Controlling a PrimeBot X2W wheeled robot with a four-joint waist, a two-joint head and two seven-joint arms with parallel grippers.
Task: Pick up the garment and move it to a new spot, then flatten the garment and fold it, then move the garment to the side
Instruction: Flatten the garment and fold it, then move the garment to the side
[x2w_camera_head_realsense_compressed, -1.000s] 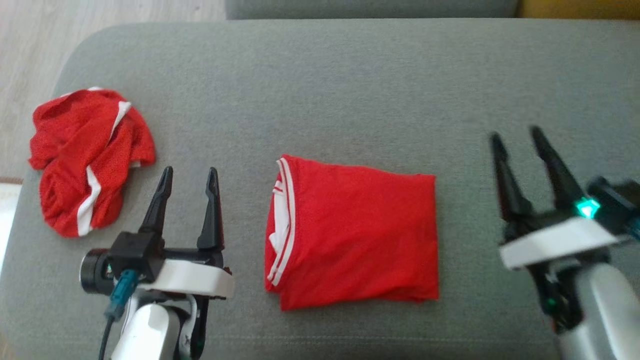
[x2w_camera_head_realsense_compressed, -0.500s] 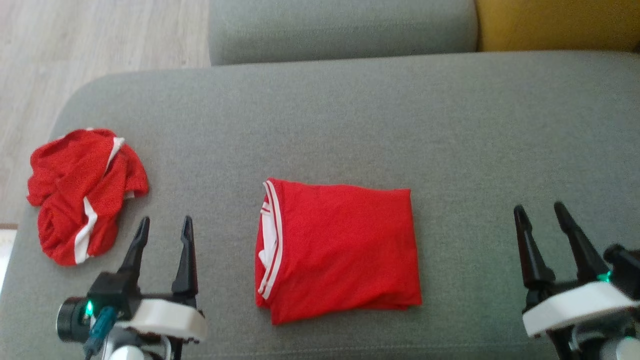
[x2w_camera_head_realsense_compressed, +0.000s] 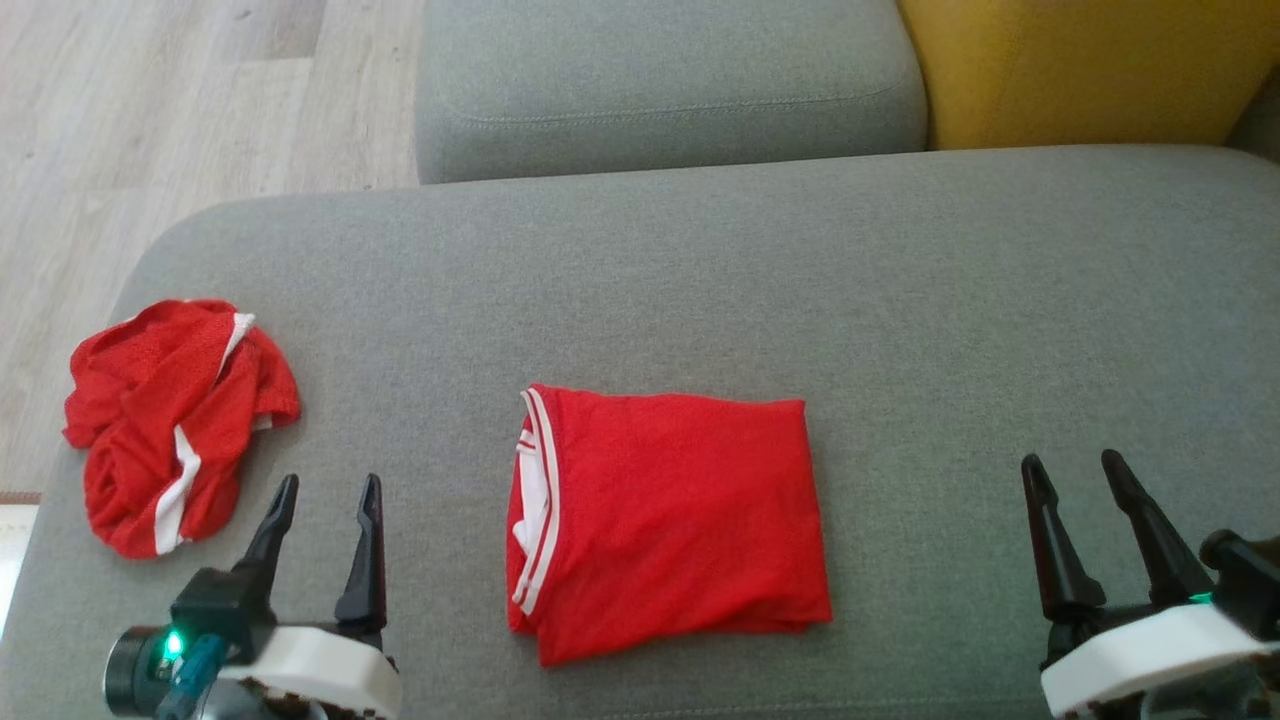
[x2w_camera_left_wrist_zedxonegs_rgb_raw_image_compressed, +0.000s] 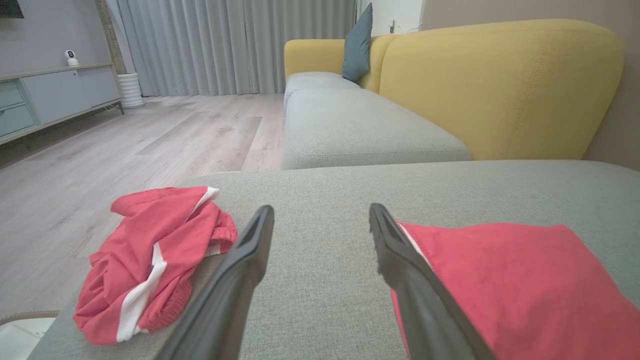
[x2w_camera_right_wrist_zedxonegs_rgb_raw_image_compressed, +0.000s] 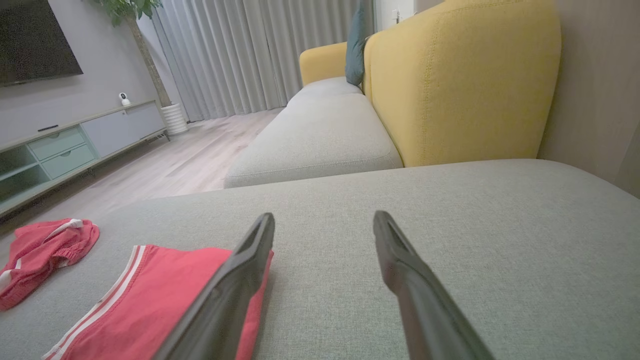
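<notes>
The folded red jersey (x2w_camera_head_realsense_compressed: 670, 520) is lying flat in the middle of the grey sofa cushion (x2w_camera_head_realsense_compressed: 700, 280), its white-trimmed collar facing the robot's left. Both arms are pulling back from it. The left gripper (x2w_camera_head_realsense_compressed: 328, 482) and right gripper (x2w_camera_head_realsense_compressed: 1072, 460) are sitting farther from the cloth than a second ago, while the head camera is tilting up and showing more of the yellow backrest (x2w_camera_head_realsense_compressed: 1080, 70). Both are standing spread wide and carrying nothing, one on either side of the jersey and apart from it. The fold is looking finished, so the shift to the side is probably what is remaining. The crumpled red shorts (x2w_camera_head_realsense_compressed: 170, 420) are lying near the cushion's left edge.
</notes>
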